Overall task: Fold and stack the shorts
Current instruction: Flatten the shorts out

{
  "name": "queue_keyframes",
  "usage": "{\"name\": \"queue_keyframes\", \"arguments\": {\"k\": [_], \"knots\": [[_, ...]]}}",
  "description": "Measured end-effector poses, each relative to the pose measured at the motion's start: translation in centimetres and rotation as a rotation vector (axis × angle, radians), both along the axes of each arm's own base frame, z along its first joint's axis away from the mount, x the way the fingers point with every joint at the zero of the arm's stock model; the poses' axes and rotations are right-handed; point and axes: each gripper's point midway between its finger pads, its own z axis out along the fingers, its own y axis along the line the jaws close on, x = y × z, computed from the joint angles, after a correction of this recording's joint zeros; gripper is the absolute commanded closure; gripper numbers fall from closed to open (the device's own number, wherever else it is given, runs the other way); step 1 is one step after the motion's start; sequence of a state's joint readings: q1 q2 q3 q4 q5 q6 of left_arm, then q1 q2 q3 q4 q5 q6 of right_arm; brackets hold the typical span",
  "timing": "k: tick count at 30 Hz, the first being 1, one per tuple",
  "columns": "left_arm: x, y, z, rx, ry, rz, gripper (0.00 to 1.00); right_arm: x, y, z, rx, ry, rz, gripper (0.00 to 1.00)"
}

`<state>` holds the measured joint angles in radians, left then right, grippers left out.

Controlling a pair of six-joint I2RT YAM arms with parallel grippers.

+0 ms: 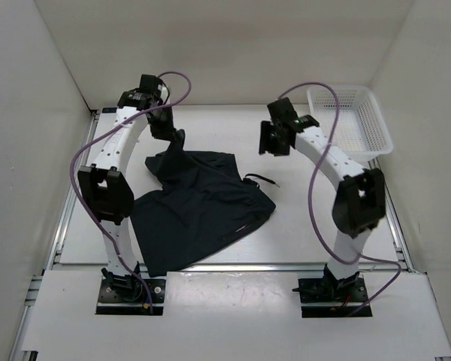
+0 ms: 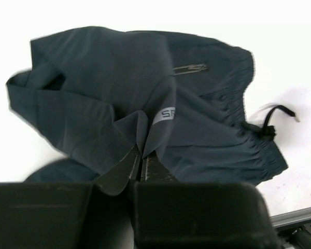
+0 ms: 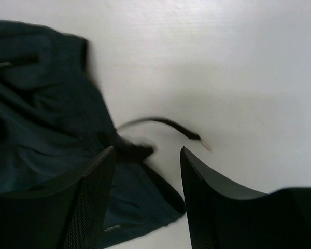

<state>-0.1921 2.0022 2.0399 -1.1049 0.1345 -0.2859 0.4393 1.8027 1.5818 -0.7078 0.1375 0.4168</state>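
Top external view: the shorts (image 1: 199, 207) lie crumpled on the bench (image 1: 323, 226), left of centre and nearer the left arm. They are well apart from the white basket (image 1: 353, 120) at the far right corner. At their far edge the left gripper (image 1: 177, 141) is clamped on a pinch of cloth. The fabric rises to it in a peak while the rest drapes back down onto the bench. The left wrist view confirms the grip: the jaws are together with a thin fold of navy cloth nipped between them, just beside a small pale label (image 2: 167, 115). That hold looks meant to raise one edge, either to draw it over the rest for a fold or to pull the garment flat.

The right gripper (image 3: 146, 150) hangs above the bench on the waistband side, jaws apart with nothing between them. Below it the drawstring (image 3: 160, 124) trails off the waistband onto bare bench. Being free, this gripper seems placed to take a second corner there, so the cloth can be stretched between two holds. The shorts are not yet flat or folded, so the task seems at an early stage. The loose cord could get caught in a grasp.
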Motion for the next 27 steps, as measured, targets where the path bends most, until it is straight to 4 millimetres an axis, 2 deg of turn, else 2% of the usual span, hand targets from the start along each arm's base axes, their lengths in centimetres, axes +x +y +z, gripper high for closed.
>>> {"name": "queue_keyframes", "arguments": {"k": [1, 2, 4, 6, 8, 10, 13, 15, 18, 21, 22, 23, 25, 27], "knots": [[-0.4, 0.6, -0.1, 0.001, 0.009, 0.010, 0.90, 1.4, 1.3, 0.3, 0.015, -0.015, 0.026, 0.40], [-0.7, 1.1, -0.2, 0.002, 0.016, 0.022, 0.90, 2.7, 2.6, 0.2, 0.030, -0.021, 0.057, 0.31], [-1.1, 2.1, -0.5, 0.000, 0.027, 0.041, 0.90, 4.7, 5.1, -0.5, 0.058, -0.012, 0.117, 0.28], [-1.5, 3.2, -1.0, -0.001, 0.042, 0.066, 0.90, 6.6, 7.5, -2.1, 0.080, -0.001, 0.169, 0.28], [-1.8, 4.1, -1.6, -0.003, 0.061, 0.085, 0.90, 7.9, 9.3, -4.8, 0.088, 0.033, 0.208, 0.27], [-1.9, 4.9, -1.9, -0.003, 0.071, 0.102, 0.90, 7.9, 10.5, -7.9, 0.093, 0.088, 0.236, 0.27], [-1.9, 5.6, -2.0, -0.005, 0.076, 0.118, 0.90, 7.3, 11.5, -11.4, 0.093, 0.158, 0.262, 0.28], [-1.9, 5.8, -1.9, -0.006, 0.075, 0.123, 0.90, 7.9, 12.6, -10.5, 0.118, 0.132, 0.281, 0.28], [-1.9, 6.1, -1.7, -0.011, 0.069, 0.125, 0.90, 8.5, 13.8, -9.8, 0.147, 0.103, 0.306, 0.35], [-2.0, 6.2, -1.6, -0.019, 0.068, 0.123, 0.90, 8.2, 14.7, -10.7, 0.151, 0.110, 0.330, 0.55], [-1.9, 6.3, -1.6, -0.020, 0.068, 0.124, 0.90, 7.9, 15.0, -11.2, 0.150, 0.119, 0.339, 0.63], [-1.9, 6.4, -1.5, -0.022, 0.068, 0.126, 0.90, 7.6, 15.4, -11.7, 0.151, 0.128, 0.348, 0.83], [-1.9, 6.6, -1.5, -0.024, 0.068, 0.128, 0.90, 7.5, 16.1, -11.5, 0.163, 0.123, 0.363, 1.00], [-1.9, 6.9, -1.5, -0.023, 0.068, 0.130, 0.90, 7.4, 16.3, -11.6, 0.159, 0.125, 0.344, 1.00]]}}
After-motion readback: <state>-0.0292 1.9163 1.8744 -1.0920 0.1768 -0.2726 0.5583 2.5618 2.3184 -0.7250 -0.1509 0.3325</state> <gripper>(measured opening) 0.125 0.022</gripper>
